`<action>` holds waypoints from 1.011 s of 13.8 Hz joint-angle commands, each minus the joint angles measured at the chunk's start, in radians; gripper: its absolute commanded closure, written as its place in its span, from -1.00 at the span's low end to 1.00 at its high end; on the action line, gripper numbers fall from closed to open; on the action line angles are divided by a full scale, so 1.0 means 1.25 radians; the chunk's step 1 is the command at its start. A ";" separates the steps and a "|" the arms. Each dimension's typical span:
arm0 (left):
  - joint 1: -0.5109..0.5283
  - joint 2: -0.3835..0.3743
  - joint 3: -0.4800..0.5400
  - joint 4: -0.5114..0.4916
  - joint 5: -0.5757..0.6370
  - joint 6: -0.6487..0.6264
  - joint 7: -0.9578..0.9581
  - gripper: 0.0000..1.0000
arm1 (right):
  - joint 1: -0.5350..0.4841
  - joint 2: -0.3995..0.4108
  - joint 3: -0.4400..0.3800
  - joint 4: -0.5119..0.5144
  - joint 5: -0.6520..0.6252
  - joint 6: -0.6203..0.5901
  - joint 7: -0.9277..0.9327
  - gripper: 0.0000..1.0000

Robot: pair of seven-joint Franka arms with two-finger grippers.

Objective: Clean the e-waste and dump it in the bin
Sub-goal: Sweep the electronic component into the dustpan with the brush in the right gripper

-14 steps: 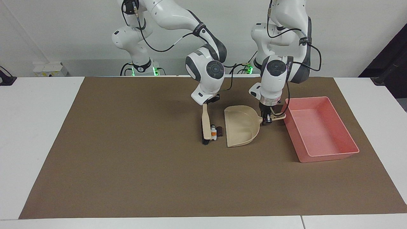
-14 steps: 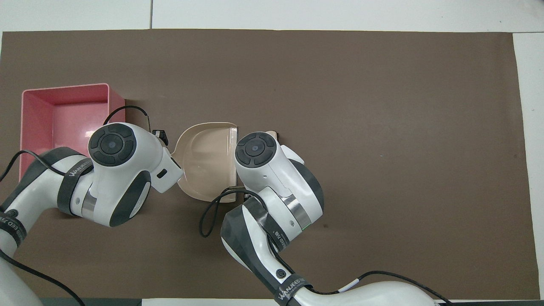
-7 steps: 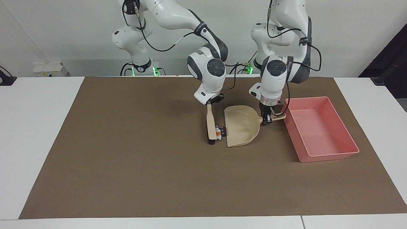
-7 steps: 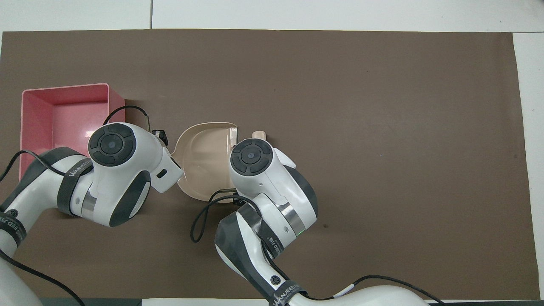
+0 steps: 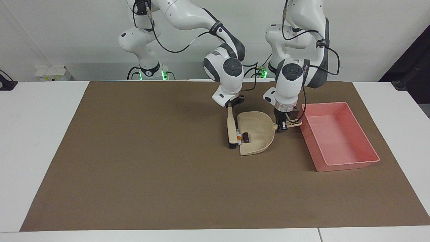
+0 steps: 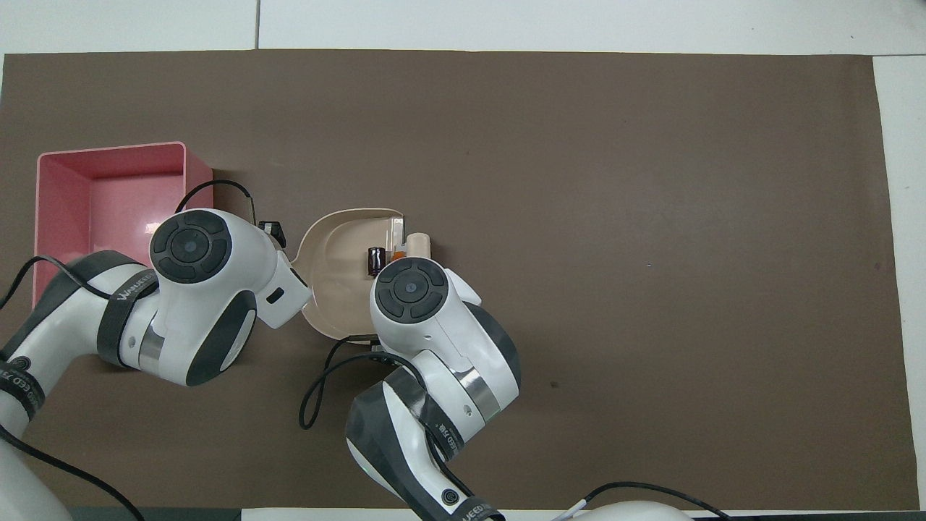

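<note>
Brown mat (image 5: 151, 168), dark cylindrical e-waste (image 5: 246, 136) inside beige dustpan (image 5: 258, 141)

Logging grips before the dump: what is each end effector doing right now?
Left end effector: shut on the beige plastic dustpan's handle.
Right end effector: shut on the beige brush's handle.
</note>
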 commanded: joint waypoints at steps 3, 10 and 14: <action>0.003 -0.023 0.004 -0.021 0.019 -0.002 -0.008 0.97 | 0.009 0.007 0.010 0.033 0.053 0.022 0.043 1.00; 0.014 -0.023 0.005 -0.028 -0.037 0.020 0.034 0.99 | 0.034 0.009 0.013 0.041 0.063 0.054 0.089 1.00; 0.026 -0.022 0.005 -0.029 -0.092 0.022 0.080 1.00 | 0.024 0.008 0.011 0.044 0.047 0.015 0.081 1.00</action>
